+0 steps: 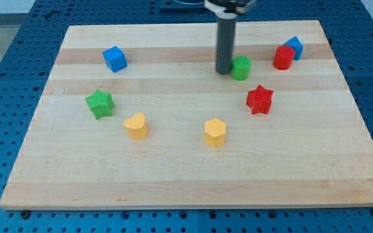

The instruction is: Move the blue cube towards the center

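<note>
While our rod stands upright near the desk's (173,188) top edge, my tip (223,70) rests just beside the green cylinder (241,68), on its left, seemingly touching it. We carry no jaws, only this rod. The blue cube (115,59) sits toward the top left corner, well apart from the tip. Another blue block (295,46) sits near the top right corner, touching a red cylinder (282,57). A red star (259,99) lies below these. A green star (100,103) sits near the left edge, with a yellow heart-like block (136,125) and a yellow hexagonal block (215,132) toward the bottom.
</note>
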`<state>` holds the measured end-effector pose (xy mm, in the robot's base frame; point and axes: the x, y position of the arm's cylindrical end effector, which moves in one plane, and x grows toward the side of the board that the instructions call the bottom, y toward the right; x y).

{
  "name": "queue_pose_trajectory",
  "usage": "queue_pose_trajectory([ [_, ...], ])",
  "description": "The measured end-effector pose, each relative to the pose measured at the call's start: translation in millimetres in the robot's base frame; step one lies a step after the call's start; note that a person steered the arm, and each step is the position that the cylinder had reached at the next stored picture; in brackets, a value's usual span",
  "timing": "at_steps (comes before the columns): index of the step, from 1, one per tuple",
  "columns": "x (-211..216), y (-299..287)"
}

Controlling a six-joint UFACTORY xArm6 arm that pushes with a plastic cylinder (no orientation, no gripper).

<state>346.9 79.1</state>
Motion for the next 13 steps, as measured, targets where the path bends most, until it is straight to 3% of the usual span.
queue_pose_trajectory([
  [2, 0, 77],
  [3, 0, 67],
  [4, 10, 40],
  [5, -13, 7],
  [7, -102, -30],
  [8, -105, -96],
  [10, -66, -248],
  [11, -31, -286],
  [13, 36, -262],
])
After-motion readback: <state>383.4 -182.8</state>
